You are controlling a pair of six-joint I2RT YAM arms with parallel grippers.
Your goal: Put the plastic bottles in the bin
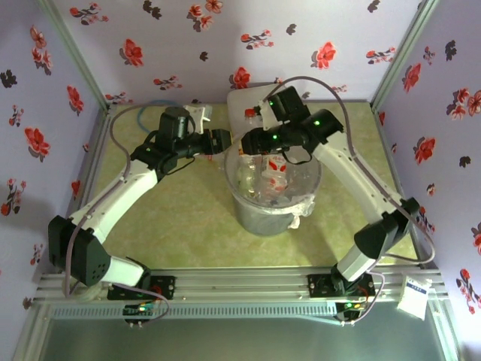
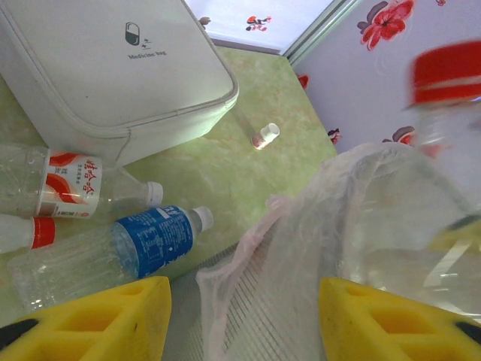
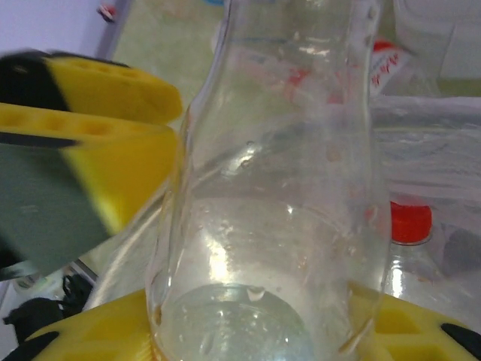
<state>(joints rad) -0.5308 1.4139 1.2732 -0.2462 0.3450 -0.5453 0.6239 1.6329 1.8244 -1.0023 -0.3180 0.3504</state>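
Setting: purple flowered walls (image 1: pixel 113 30) enclose a green marbled table (image 1: pixel 188 218), with the bin (image 1: pixel 263 218) at its centre. The right gripper (image 3: pixel 255 338) sits directly over the bin's mouth, clenched on the base end of a clear bottle (image 3: pixel 278 188), whose flanks seat against both yellow pads. This bottle's long axis runs across the gripper's pointing direction, base low and neck rising above the fingers. From the left wrist its red cap (image 2: pixel 449 71) is the upper end, above the crinkled bag rim (image 2: pixel 316 195). You cannot tell whether it hangs truly upright (that view is blurred). The relation that matters to you is bottle above bin with nothing between, so letting go should suffice. One red-capped bottle (image 3: pixel 411 223) already lies inside.

The left gripper (image 2: pixel 244 323) stands released and empty at the bin's left rim. Beyond its left finger, bottles lie on their sides on the table beside the white box (image 2: pixel 120 75):
- the blue-label bottle (image 2: pixel 113 248), nearest, cap pointing right toward the bin
- the red-and-white-label bottle (image 2: pixel 71 188) just behind it, roughly parallel, cap likewise right
- a third bottle (image 2: pixel 22 233), cut by the frame edge

Your left arm is the nearer one for these. Their long axes run nearly along the line between its fingers, so expect a wrist turn before grasping.
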